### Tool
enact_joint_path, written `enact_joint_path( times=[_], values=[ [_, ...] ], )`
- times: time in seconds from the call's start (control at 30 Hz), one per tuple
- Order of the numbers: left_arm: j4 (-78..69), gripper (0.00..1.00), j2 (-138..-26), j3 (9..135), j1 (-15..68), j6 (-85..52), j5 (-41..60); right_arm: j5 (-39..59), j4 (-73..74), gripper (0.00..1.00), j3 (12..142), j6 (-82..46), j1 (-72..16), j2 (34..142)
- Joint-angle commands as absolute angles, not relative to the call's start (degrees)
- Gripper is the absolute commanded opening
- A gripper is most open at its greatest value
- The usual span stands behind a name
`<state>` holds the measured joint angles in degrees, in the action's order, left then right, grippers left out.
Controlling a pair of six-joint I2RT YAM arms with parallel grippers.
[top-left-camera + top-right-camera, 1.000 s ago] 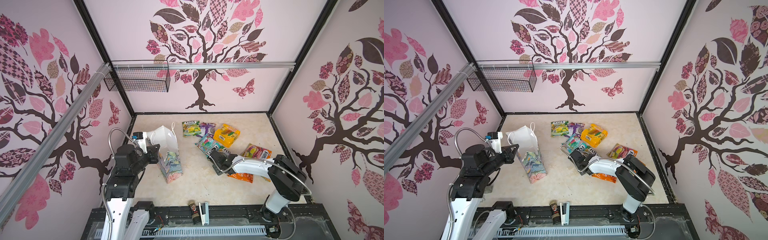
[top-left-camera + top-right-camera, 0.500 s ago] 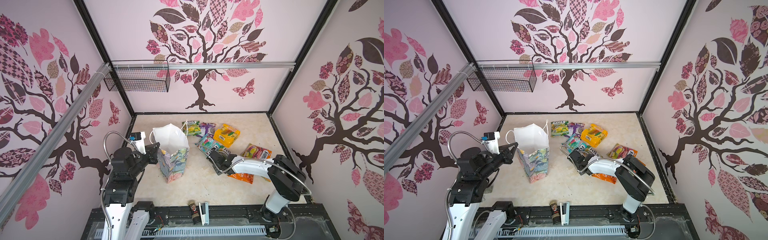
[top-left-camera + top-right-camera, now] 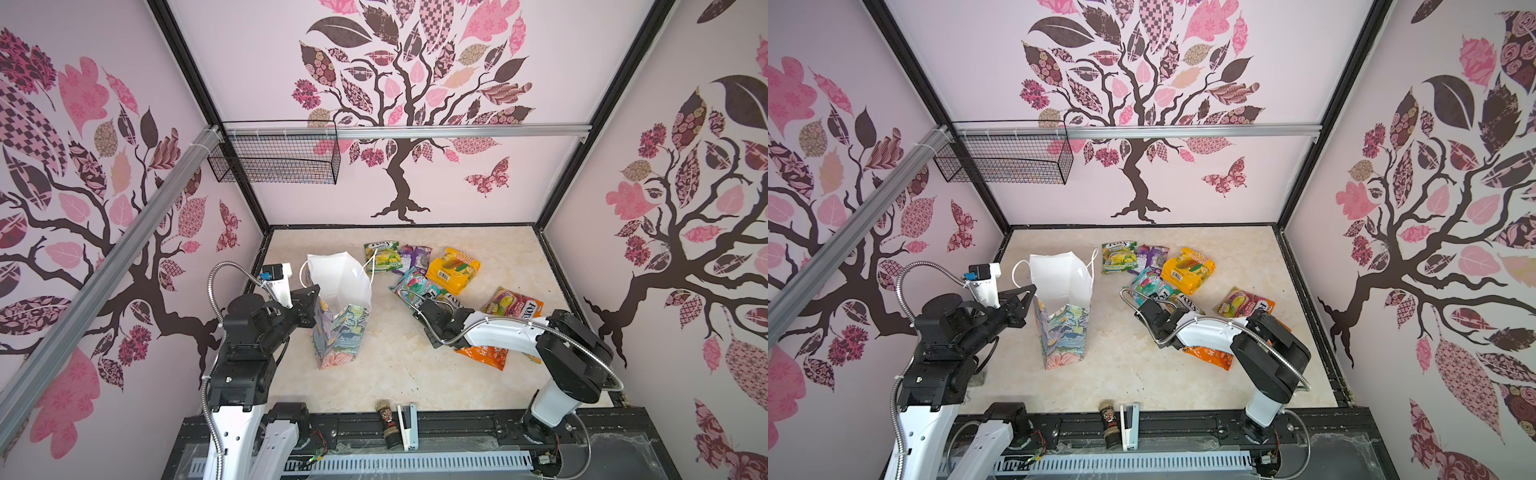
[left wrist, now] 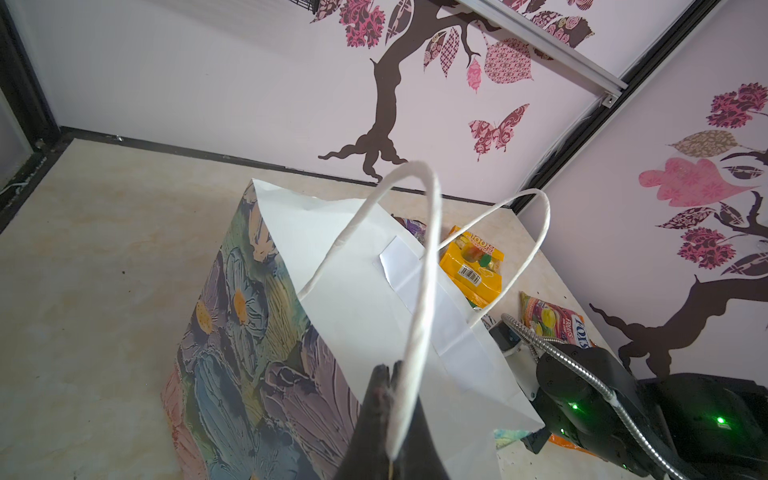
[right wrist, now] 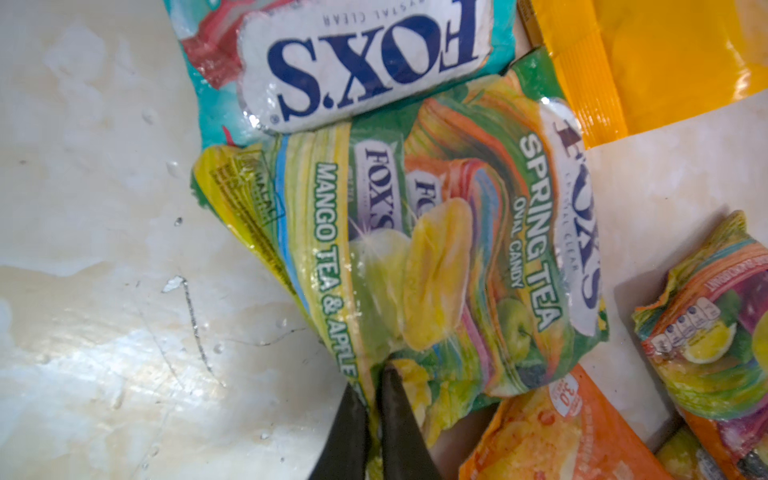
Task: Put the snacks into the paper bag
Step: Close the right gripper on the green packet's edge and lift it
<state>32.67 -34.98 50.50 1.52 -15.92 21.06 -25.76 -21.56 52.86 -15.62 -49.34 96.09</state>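
Currently the left pincer (image 4: 386, 370) is pressed shut, its two dark fingers clamped on the near cord handle (image 4: 419, 266) of the paper bag (image 3: 340, 332). The bag stands upright on the desk (image 3: 395, 374) directly ahead of this pincer and touching it. Its mouth is open and its white inside shows in both top views. The second handle (image 4: 536, 232) loops up on the side of the mouth away from the pincer. The snacks in view all lie on the desk outside the bag, beyond it from the left pincer. Across from it, the right pincer (image 5: 374, 382) is low over the desk with its fingers closed on a crumpled corner of the green-yellow packet (image 5: 436, 257), marked FOX'S SPRING TEA. The packet stretches flat away from the fingertips. Just past its far edge, and touching it, lies the teal packet (image 5: 353, 54). The yellow packet (image 5: 665, 62) sits beyond the same edge, off to one side. The orange packet (image 5: 552, 436) lies right beside the fingers, against the held packet. A fruit-print packet (image 5: 715, 332) rests further out on that side, apart from the held one across a strip of bare desk. Well beyond the right pincer, past the teal packet, a purple packet (image 3: 415, 257) and another green packet (image 3: 382, 255) lie side by side.
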Motion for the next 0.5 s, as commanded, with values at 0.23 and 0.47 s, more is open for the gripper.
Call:
enact_joint_path(
  times=[0.23, 0.47],
  values=[
    [33.35, 0.0, -35.32, 50.11, 1.23, -14.08, 20.16, -21.7, -20.71, 0.0, 51.42, -16.25, -49.4, 91.51],
    [33.66, 0.0, -35.34, 50.24, 1.23, -13.8, 19.69, -19.87, -20.26, 0.0, 51.59, -16.13, -48.32, 87.05]
  ],
)
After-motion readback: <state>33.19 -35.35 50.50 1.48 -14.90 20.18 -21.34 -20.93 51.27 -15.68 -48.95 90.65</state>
